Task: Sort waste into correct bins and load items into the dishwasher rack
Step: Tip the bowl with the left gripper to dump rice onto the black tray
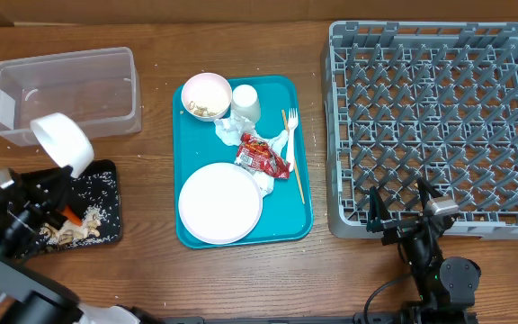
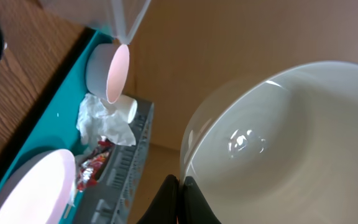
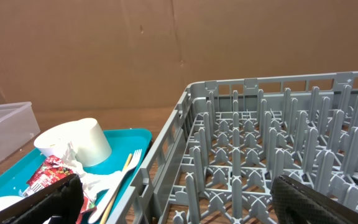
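My left gripper (image 1: 52, 174) is shut on the rim of a small white bowl (image 1: 61, 139), which is tipped on its side above the black tray (image 1: 106, 175). Rice scraps and an orange carrot (image 1: 74, 217) lie in that tray. In the left wrist view the fingers (image 2: 194, 198) pinch the bowl's edge (image 2: 278, 143). On the teal tray (image 1: 281, 90) are a second bowl (image 1: 207, 94) with food, a cup (image 1: 245, 101), a napkin (image 1: 230, 130), a red wrapper (image 1: 261, 155), a plate (image 1: 220, 202), a fork (image 1: 290, 135) and a stick (image 1: 295, 175). My right gripper (image 1: 398, 202) stands open at the dishwasher rack's (image 1: 439, 126) front edge.
The clear tub (image 1: 61, 90) stands at the back left, beyond the black tray. In the right wrist view the rack's upright pegs (image 3: 278, 155) fill the right side, and the cup (image 3: 79, 143) and fork (image 3: 120, 180) lie to the left. A cardboard wall backs the table.
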You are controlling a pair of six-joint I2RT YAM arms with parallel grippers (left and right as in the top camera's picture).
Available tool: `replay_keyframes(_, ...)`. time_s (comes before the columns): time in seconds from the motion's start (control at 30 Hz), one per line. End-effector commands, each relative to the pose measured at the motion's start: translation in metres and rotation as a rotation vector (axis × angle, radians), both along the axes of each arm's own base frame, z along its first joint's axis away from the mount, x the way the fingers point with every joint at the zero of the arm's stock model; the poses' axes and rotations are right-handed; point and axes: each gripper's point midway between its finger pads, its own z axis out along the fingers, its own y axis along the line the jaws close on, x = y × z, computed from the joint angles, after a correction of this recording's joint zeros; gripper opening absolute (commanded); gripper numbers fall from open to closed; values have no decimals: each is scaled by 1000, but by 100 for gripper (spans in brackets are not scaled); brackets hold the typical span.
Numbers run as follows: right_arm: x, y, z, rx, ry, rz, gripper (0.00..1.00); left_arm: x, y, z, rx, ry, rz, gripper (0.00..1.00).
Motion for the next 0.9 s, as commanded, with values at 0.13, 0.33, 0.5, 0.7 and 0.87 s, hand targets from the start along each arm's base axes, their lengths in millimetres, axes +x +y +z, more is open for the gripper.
replay_keyframes(0.13,0,1,-1,-7,-7,2,100,0,1,-17,-118,-30,21,4)
replay_keyframes(0.33,0,1,-1,-7,-7,2,100,6,18,-28,-176,6,37,4)
replay_keyframes(0.5,0,1,-1,-7,-7,2,100,6,18,-29,-117,-32,33,4)
replay_keyframes(0.7,0,1,-1,-7,-7,2,100,3,8,-33,-92,-10,21,4)
replay_keyframes(0.87,0,1,-1,-7,-7,2,100,-20,-16,-63,-56,228,-56,4)
